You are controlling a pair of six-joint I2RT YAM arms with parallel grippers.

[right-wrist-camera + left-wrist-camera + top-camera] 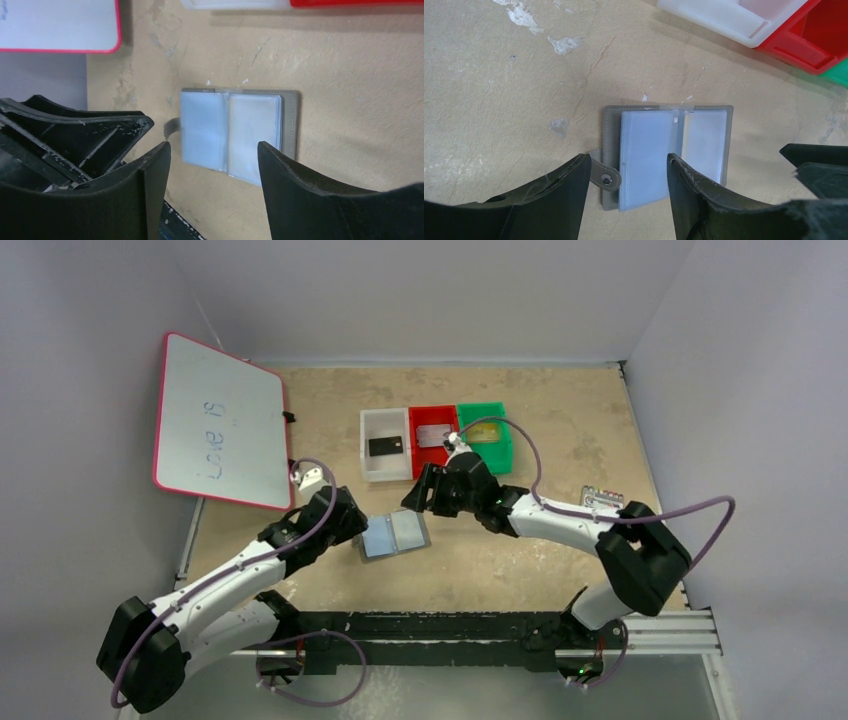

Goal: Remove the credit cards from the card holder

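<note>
The grey card holder (396, 533) lies open and flat on the table, its bluish pockets (649, 150) facing up with no card showing in them. My left gripper (356, 530) hovers at its left edge, open, with the strap tab (606, 177) beside one finger. My right gripper (416, 502) hangs open just behind it, above the holder (235, 127), holding nothing. A black card (385, 446) lies in the white tray (368, 462). A silvery card (433, 432) is in the red tray (420, 462), and a gold card (482, 432) in the green tray (500, 455).
A pink-framed whiteboard (220, 420) leans at the back left. A marker pack (603, 498) lies just behind the right arm. The three trays stand in a row just behind the holder. The table's dark front rail (450, 625) runs along the near edge.
</note>
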